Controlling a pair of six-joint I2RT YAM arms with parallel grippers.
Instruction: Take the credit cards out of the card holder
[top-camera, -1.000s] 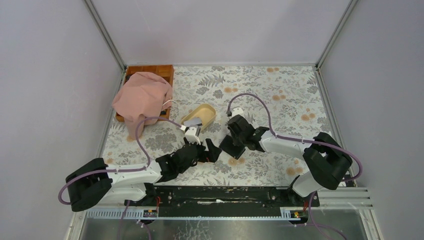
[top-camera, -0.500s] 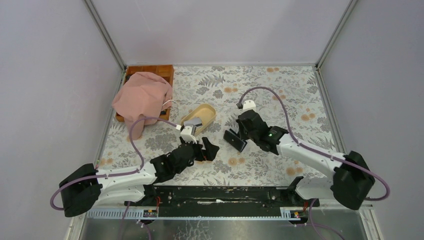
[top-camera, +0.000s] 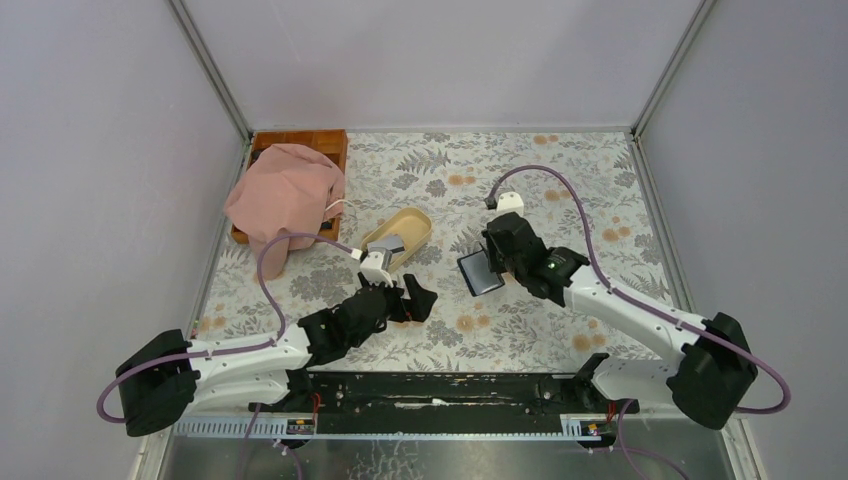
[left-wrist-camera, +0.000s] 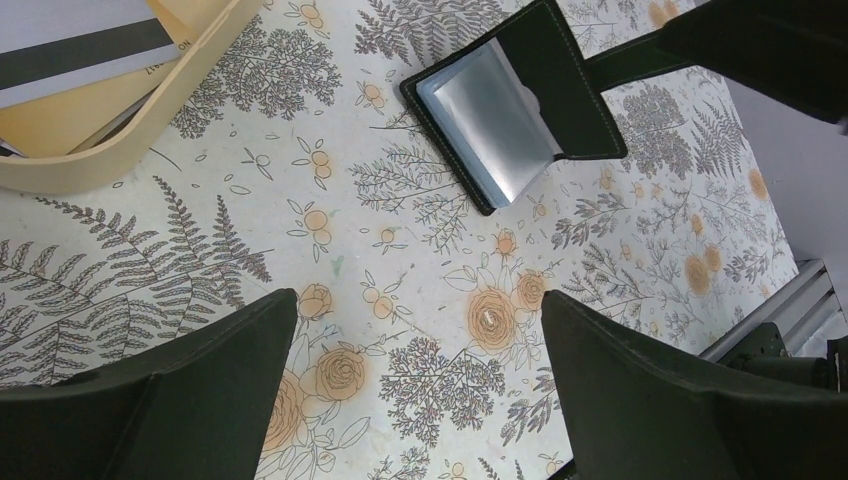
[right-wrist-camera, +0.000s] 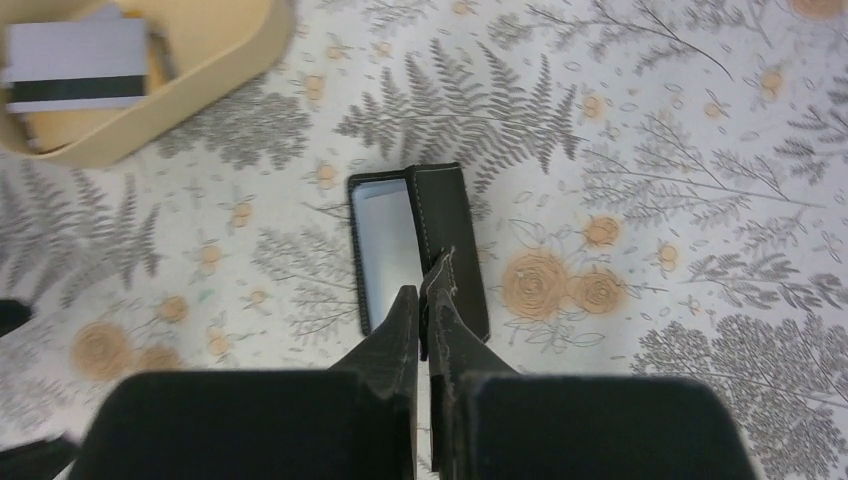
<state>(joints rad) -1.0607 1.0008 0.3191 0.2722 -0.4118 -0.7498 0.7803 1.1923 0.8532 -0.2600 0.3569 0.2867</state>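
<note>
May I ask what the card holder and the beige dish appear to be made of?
The card holder looks like matte black leather or imitation, given its light edge stitching; its inner sleeve seems glossy clear plastic. The dish, evenly smooth and beige, is probably plastic.

Top view looks down from above the near edge over the whole surface (top-camera: 580, 180). Both wrist views sit close above it (jaws in frame), sharing the holder (left-wrist-camera: 515, 105).
</note>
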